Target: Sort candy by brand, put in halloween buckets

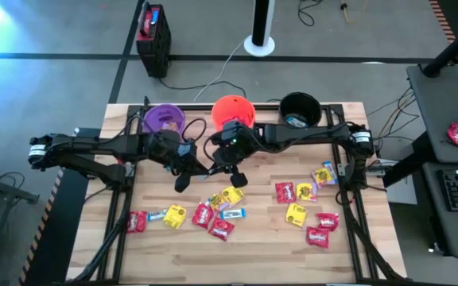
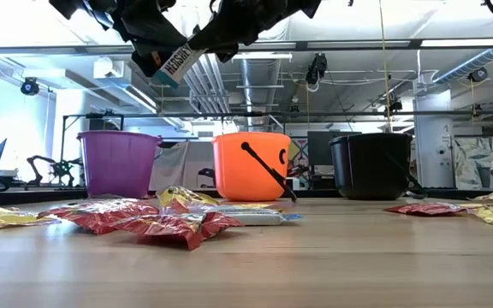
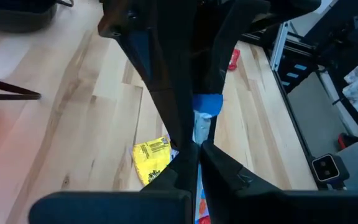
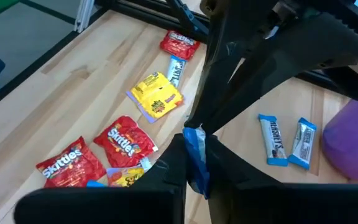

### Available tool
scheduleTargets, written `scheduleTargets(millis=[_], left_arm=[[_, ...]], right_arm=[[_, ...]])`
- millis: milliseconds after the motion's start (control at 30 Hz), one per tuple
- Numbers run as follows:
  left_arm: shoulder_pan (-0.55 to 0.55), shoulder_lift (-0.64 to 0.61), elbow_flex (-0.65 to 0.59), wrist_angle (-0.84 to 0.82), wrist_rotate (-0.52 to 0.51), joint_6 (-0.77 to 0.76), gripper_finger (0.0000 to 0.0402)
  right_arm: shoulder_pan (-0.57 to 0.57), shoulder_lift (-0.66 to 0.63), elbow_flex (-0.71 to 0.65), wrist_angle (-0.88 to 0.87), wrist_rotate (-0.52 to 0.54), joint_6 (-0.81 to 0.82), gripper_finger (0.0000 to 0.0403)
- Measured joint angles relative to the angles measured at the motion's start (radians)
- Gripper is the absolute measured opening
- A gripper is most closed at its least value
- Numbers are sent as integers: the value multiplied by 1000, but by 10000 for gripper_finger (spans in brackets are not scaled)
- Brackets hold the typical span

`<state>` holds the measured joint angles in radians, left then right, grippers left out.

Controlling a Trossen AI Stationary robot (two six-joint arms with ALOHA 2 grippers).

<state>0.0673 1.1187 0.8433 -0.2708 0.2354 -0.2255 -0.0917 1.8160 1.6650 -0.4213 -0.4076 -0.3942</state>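
Note:
A blue-and-white candy packet (image 2: pixel 176 62) is held high above the middle of the table, between my two grippers. My left gripper (image 3: pixel 194 148) reaches in from the table's left and is shut on it. My right gripper (image 4: pixel 194 142) comes from the right and is shut on the same packet. Red, yellow and blue-and-white candy (image 1: pixel 221 208) lies flat on the wood below and toward the right (image 1: pixel 304 210). The purple bucket (image 1: pixel 164 118), orange bucket (image 1: pixel 233 111) and black bucket (image 1: pixel 300 107) stand upright along the far edge. My left gripper pinches the packet between its two fingers at the white part (image 3: pixel 200 132), short of the blue end (image 3: pixel 207 103). The fingers slant downward from the table's left. The packet is lifted clear and tilted. My right gripper pinches the packet's blue end (image 4: pixel 196 149) between its two fingers, slanting downward from the table's right, opposite the left gripper's fingers. The packet hangs clear of the table.
Two blue-and-white packets (image 4: pixel 286 142) lie on the table near the purple bucket. The orange bucket's black handle (image 2: pixel 268 171) hangs down its front. A dark frame (image 1: pixel 356 191) borders the table's sides. Bare wood (image 1: pixel 237 258) runs along the near edge.

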Motion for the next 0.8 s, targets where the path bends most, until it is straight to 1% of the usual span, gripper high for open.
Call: scheduleTargets(millis=[100, 200, 300, 433, 500, 567, 667, 733, 800], left_arm=[[0, 0, 0, -2, -10, -18, 3], [0, 0, 0, -11, -12, -49, 23], [0, 0, 0, -32, -14, -75, 61], [0, 0, 0, -42, -33, -71, 118], [0, 0, 0, -52, -36, -53, 141], [1, -2, 0, -80, -43, -49, 158], [2, -3, 0, -120, -70, -56, 170], [2, -3, 0, -159, -90, -75, 172], [2, -3, 0, -197, -96, -88, 171]], right_arm=[[0, 0, 0, 0, 0, 0, 20], [-2, -1, 0, -5, 8, 1, 19], [-7, -4, 0, -28, 10, 11, 19], [-21, -12, 0, -67, 19, 46, 19], [-33, -18, 0, -115, 64, 78, 19], [-50, -30, 0, -208, 184, 105, 19], [-90, -57, 0, -399, 475, 126, 19], [-132, -77, 0, -532, 661, 198, 19], [-187, -103, 0, -643, 775, 317, 19]])
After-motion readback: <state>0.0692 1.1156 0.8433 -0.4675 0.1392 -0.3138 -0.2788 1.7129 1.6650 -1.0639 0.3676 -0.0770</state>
